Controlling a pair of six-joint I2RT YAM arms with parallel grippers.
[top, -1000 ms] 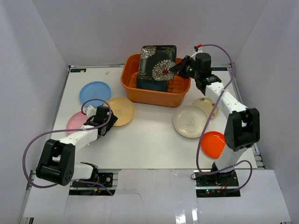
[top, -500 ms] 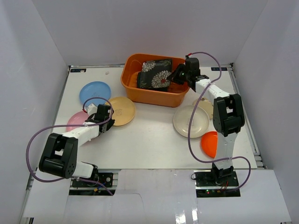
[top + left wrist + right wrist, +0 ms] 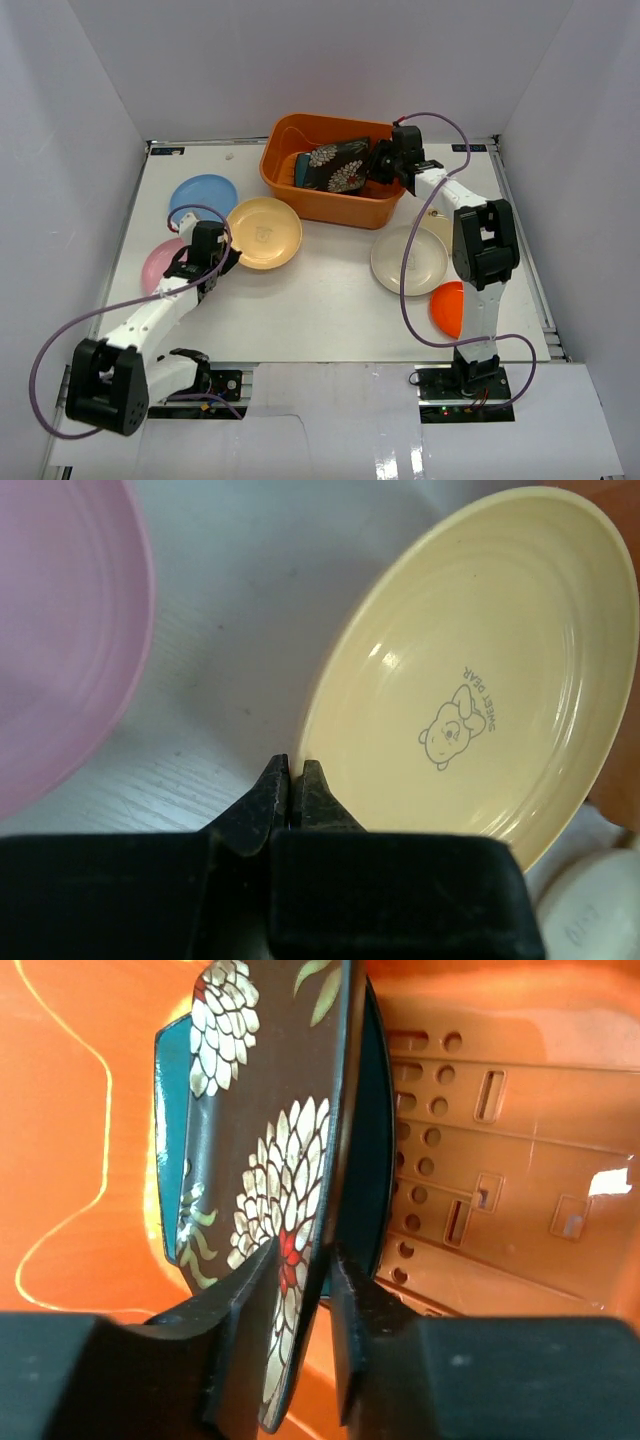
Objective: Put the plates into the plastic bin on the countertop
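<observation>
Black with white flowers, the square plate [image 3: 270,1160] is stood on edge inside the orange plastic bin [image 3: 318,205], with a teal plate [image 3: 375,1160] just behind it. Its edge is straddled by the right hand [image 3: 302,1252], whose fingers are parted a little, one on each face. No firm pinch is shown, and a thin gap is seen on the teal side. The bin is set at the far middle of the white counter [image 3: 320,300].

The pale yellow plate [image 3: 480,660] is pinched at its near rim by the left hand [image 3: 290,772], which is closed almost tip to tip on that thin edge. A pink plate [image 3: 60,630] is seen just to the left of that hand, and a blue plate [image 3: 203,197] is laid beyond it, nearer the far rail.

Beside the right arm [image 3: 485,250], a cream plate [image 3: 405,260], a tan plate [image 3: 432,230] partly hidden by the arm, and a round orange plate [image 3: 452,308] are laid flat on the counter, the cream one close to the bin's near wall.
</observation>
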